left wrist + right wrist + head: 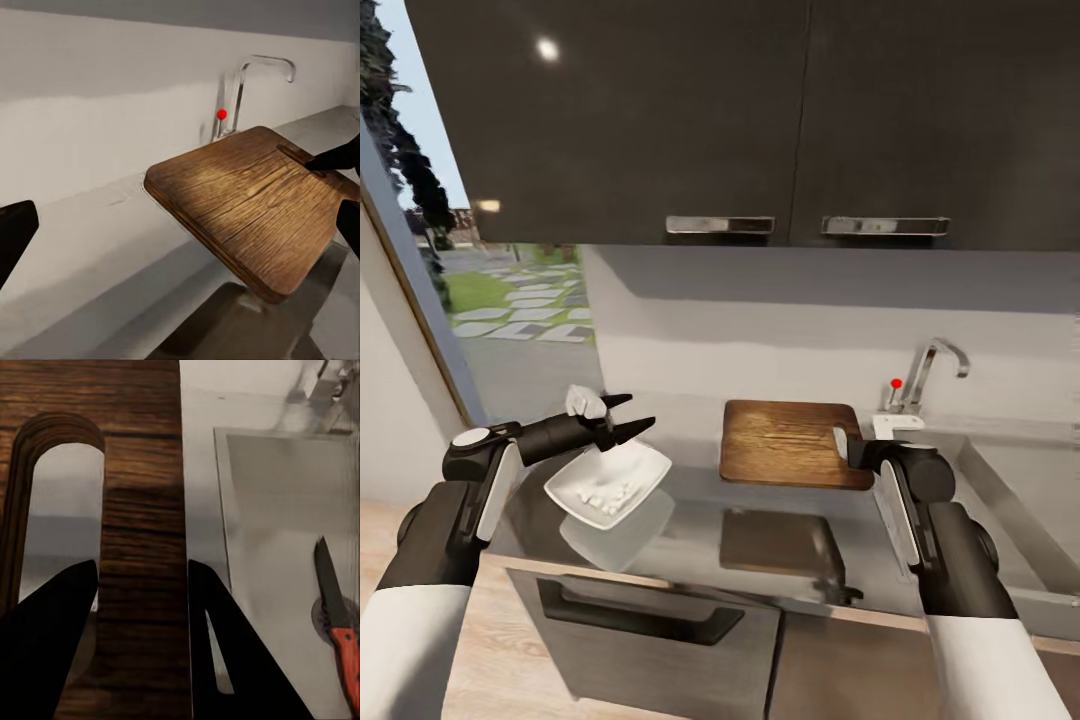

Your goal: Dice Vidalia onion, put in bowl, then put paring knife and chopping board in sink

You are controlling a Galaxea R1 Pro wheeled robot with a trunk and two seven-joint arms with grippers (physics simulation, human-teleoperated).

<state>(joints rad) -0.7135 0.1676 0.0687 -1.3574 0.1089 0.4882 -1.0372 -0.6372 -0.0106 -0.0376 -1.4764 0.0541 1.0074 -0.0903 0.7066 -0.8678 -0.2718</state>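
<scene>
The brown chopping board [785, 440] hangs tilted a little above the glossy countertop [700, 520], left of the sink [1010, 500]. My right gripper [845, 445] is shut on the strip of wood beside its handle slot; the right wrist view has a finger [52, 645] on each side of that strip. The paring knife [334, 615] with its red-orange handle lies inside the steel basin [277, 510]. The white square bowl [610, 482] holds small white diced onion pieces [610, 493]. My left gripper [625, 415] hovers open just above the bowl's far left rim.
The chrome tap [930, 370] with its red knob [897, 383] stands behind the sink. Dark wall cabinets [760, 120] hang overhead. A window [510, 300] is at the left. A dark drawer front [650, 610] sits below the counter's wood edge.
</scene>
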